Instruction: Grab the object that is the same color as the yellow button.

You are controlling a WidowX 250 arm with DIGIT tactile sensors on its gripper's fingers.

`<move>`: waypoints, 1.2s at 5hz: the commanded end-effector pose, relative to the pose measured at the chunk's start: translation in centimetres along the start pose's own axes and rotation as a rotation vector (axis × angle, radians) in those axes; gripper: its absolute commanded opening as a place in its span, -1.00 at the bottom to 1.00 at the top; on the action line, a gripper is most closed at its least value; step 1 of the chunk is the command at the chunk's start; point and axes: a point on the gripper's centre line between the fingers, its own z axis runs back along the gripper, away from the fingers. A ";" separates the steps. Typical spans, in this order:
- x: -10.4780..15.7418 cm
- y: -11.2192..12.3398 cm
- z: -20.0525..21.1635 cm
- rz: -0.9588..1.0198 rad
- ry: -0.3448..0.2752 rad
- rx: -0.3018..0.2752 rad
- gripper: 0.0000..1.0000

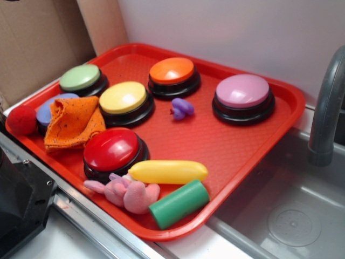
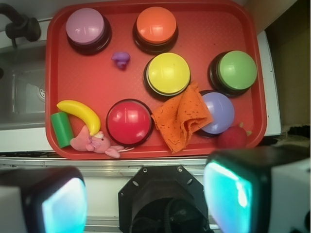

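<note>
Well ahead of the jaws (image 2: 146, 199), which hang spread wide apart and empty over the front edge of the desk, sits a red tray (image 2: 92, 82) crowded with big push buttons. The yellow banana-shaped piece (image 2: 81, 113) lies ahead and off to the left of the jaws, near the tray's front left corner, just beside the green cylinder (image 2: 62, 129) and touching the pink plush toy (image 2: 95, 142) that lies in front of it. To its right is the red button (image 2: 129, 122), and beyond that, almost straight ahead of the jaws, stands the yellow button (image 2: 168, 74). A crumpled orange cloth (image 2: 182, 118) lies ahead and slightly right, draped partly over a lavender button (image 2: 218, 111). Farther back are the orange button (image 2: 156, 26), the green button (image 2: 236, 71) and the pink button (image 2: 85, 26), with a small purple toy (image 2: 121, 59) between them.
</note>
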 end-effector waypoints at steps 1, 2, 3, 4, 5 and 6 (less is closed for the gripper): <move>0.0 0.0 0.0 0.000 0.000 0.000 1.00; 1.6 -0.3 -1.6 -0.129 -0.018 -0.012 1.00; 3.2 -1.3 -3.0 -0.240 -0.022 0.024 1.00; 5.3 -3.4 -6.0 -0.413 -0.006 0.055 1.00; 6.4 -5.1 -9.0 -0.531 0.026 0.039 1.00; 6.9 -6.7 -11.2 -0.600 0.032 0.033 1.00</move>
